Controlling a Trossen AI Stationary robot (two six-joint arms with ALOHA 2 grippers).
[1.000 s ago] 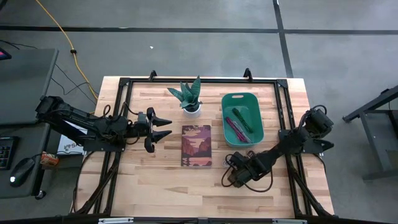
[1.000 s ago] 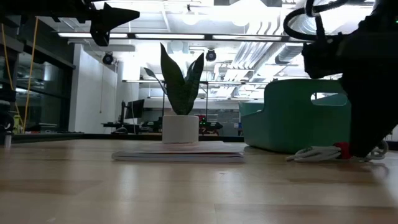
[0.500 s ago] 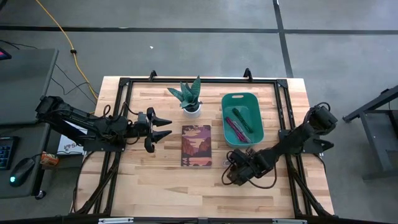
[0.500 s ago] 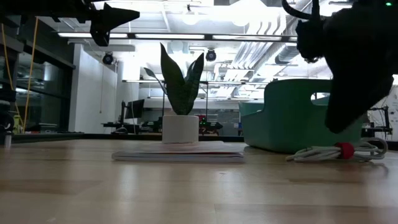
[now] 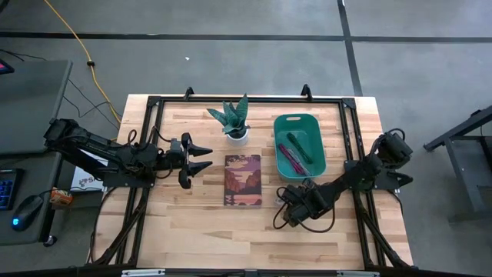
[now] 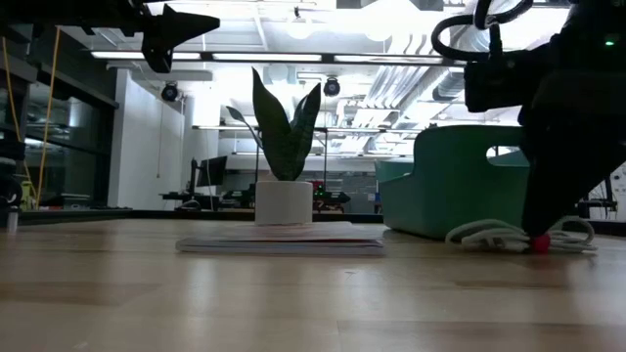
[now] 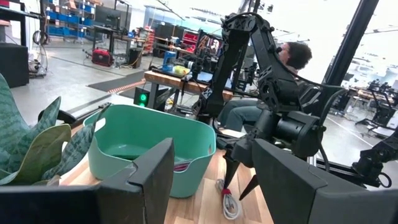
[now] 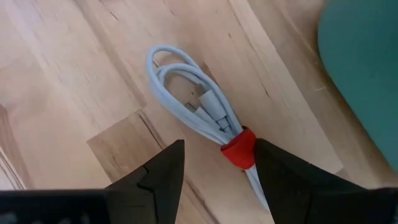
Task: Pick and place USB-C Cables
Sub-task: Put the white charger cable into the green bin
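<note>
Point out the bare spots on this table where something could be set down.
Bare wood runs along the table's near edge below the book, and between the left gripper and that book. It is crowded around the green bin, where the right gripper hangs over the white cable.

Robotics lab: benches (image 7: 180, 78), ceiling ducts (image 6: 391, 78).

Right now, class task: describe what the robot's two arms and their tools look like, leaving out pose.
Both arms are dark, near black, built of jointed segments with looping black cables. The left tool ends in two pointed, tapering fingers. The right tool shows two dark, angular fingers with flat faces. No markings can be read on either.
</note>
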